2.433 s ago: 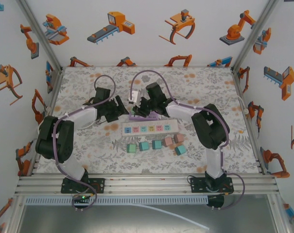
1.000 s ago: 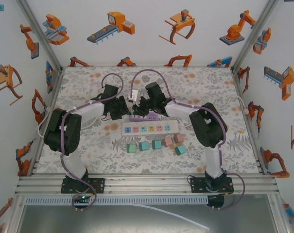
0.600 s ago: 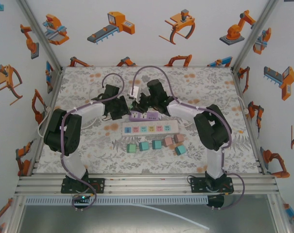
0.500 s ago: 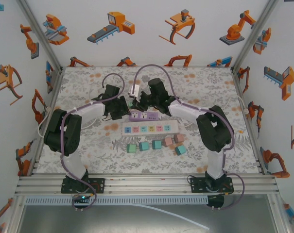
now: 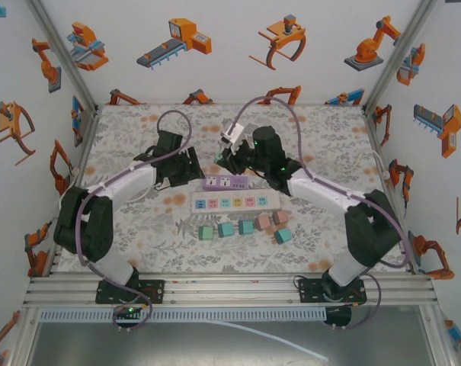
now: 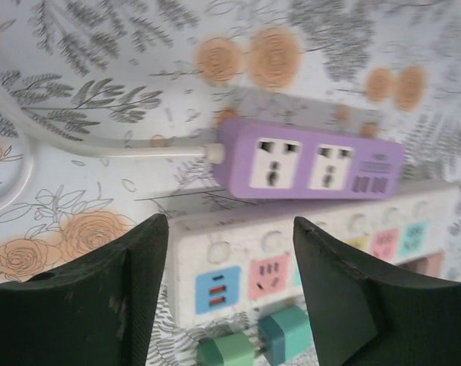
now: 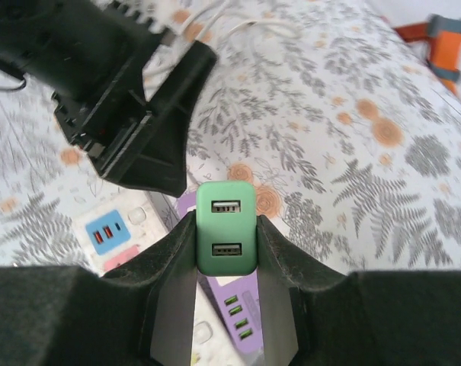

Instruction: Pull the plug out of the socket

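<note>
since the green plug (image 7: 225,248) sits clamped in the right gripper (image 7: 226,229), raised clear of the purple power strip (image 6: 310,164), it looks already freed, while the left gripper (image 6: 228,252) hovers open and empty over that strip, likely to steady it.

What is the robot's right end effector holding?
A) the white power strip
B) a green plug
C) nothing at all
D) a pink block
B: the right end effector is shut on the green plug, held up above the purple power strip.
</note>
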You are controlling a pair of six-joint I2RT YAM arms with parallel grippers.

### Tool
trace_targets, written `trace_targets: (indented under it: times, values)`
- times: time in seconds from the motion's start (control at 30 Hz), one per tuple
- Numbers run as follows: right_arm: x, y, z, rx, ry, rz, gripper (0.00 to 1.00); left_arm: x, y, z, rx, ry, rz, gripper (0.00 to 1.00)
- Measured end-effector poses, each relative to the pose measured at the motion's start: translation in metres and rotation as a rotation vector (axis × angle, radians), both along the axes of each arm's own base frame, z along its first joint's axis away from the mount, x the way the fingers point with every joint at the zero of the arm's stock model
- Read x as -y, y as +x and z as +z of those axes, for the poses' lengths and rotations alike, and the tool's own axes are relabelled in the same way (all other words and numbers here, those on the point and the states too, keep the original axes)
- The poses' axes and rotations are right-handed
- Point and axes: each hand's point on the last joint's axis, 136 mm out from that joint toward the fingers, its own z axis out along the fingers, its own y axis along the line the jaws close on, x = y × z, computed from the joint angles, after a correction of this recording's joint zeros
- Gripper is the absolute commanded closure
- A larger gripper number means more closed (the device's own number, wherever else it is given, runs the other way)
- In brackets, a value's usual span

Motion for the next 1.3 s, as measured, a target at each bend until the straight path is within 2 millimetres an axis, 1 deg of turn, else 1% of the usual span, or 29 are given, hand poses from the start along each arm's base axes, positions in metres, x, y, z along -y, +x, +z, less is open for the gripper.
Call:
trace_targets:
  times: [0.07,0.17,0.23,0.3,0.4,0.5,0.57,0.63,0.73,0.83,0.93,1.07,1.13,1.3]
  values:
    - [0.017,-0.002,0.02,-0.04,0.061,-0.099,0.85,0.008,-0.003,0.022,0.048,-0.044,-0.042,0.34]
    - [0.042,-0.01,0.042,-0.108,0.146,-0.219,0.85,0.023,-0.012,0.05,0.118,-0.114,-0.132,0.34]
    - [0.058,-0.018,0.053,-0.154,0.201,-0.281,0.84,0.033,-0.024,0.066,0.157,-0.159,-0.203,0.33]
    - [0.072,-0.029,0.057,-0.203,0.247,-0.325,0.84,0.043,-0.039,0.08,0.196,-0.203,-0.283,0.33]
    - [0.093,-0.046,0.056,-0.28,0.308,-0.38,0.84,0.058,-0.064,0.104,0.259,-0.25,-0.413,0.33]
    - [0.11,-0.064,0.048,-0.353,0.347,-0.417,0.84,0.07,-0.089,0.13,0.343,-0.269,-0.536,0.31]
    - [0.119,-0.076,0.04,-0.398,0.361,-0.434,0.84,0.076,-0.11,0.144,0.408,-0.266,-0.626,0.27]
    - [0.128,-0.088,0.033,-0.447,0.373,-0.452,0.84,0.083,-0.137,0.156,0.488,-0.254,-0.741,0.24]
    - [0.14,-0.103,0.023,-0.515,0.397,-0.478,0.85,0.089,-0.175,0.162,0.587,-0.22,-0.894,0.17]
    - [0.15,-0.117,0.008,-0.576,0.408,-0.5,0.85,0.09,-0.205,0.157,0.665,-0.178,-1.026,0.13]
    - [0.156,-0.128,-0.016,-0.641,0.388,-0.516,0.85,0.091,-0.222,0.15,0.713,-0.14,-1.115,0.09]
    - [0.16,-0.138,-0.048,-0.724,0.35,-0.542,0.84,0.094,-0.238,0.141,0.739,-0.112,-1.201,0.0]
    - [0.161,-0.143,-0.064,-0.764,0.334,-0.554,0.84,0.098,-0.248,0.137,0.749,-0.103,-1.251,0.03]
    - [0.163,-0.151,-0.098,-0.854,0.31,-0.594,0.84,0.107,-0.273,0.126,0.769,-0.087,-1.373,0.03]
